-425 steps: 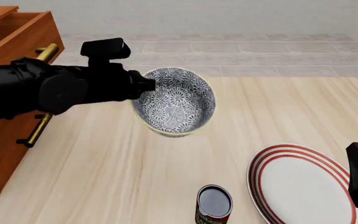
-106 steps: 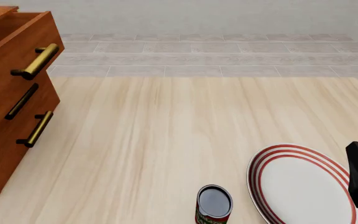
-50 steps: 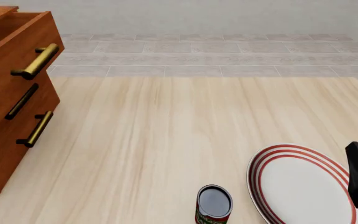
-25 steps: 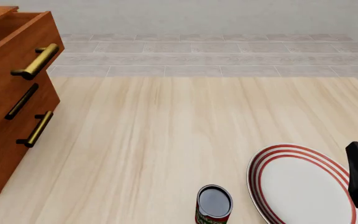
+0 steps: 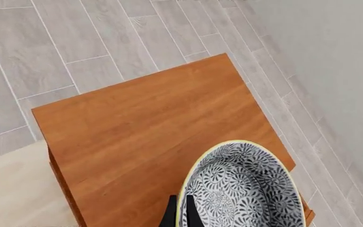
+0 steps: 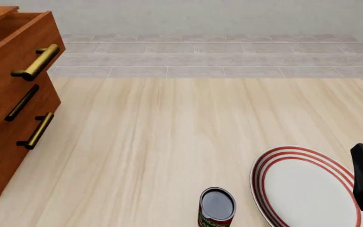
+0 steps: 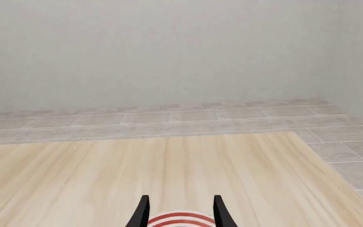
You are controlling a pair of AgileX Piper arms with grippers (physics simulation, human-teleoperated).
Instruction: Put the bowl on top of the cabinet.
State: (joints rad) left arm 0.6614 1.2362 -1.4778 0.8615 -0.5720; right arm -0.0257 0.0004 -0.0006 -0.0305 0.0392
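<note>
The bowl [image 5: 241, 187] is above the flat wooden top of the cabinet [image 5: 150, 123], as the left wrist view shows. The left claw [image 5: 179, 213] is pinching the bowl's thin yellow-green rim: one dark finger is inside the rim and one is outside, pressed against it. I cannot tell from this view whether the bowl already rests on the wood or hangs a little above it. It sits toward one end of the top, close to two of its edges, with much bare wood on the other side.

In the front view only the drawer side of the cabinet shows, at the far left of the tabletop [image 6: 168, 137], with its brass and dark handles; the bowl and the left arm are outside this picture. The right claw [image 7: 179, 213] is spread, with nothing between its fingers, and it hovers over the near right part of the tabletop, above the red-ringed plate [image 6: 307, 189]. A small can [image 6: 217, 207] stands just left of the plate.

I judge that the step in hand is the placing. The next move probably calls for lowering the bowl until it sits flat, perhaps a little more toward the middle of the top, then spreading the left claw and lifting it straight up so that the rim is not dragged.
</note>
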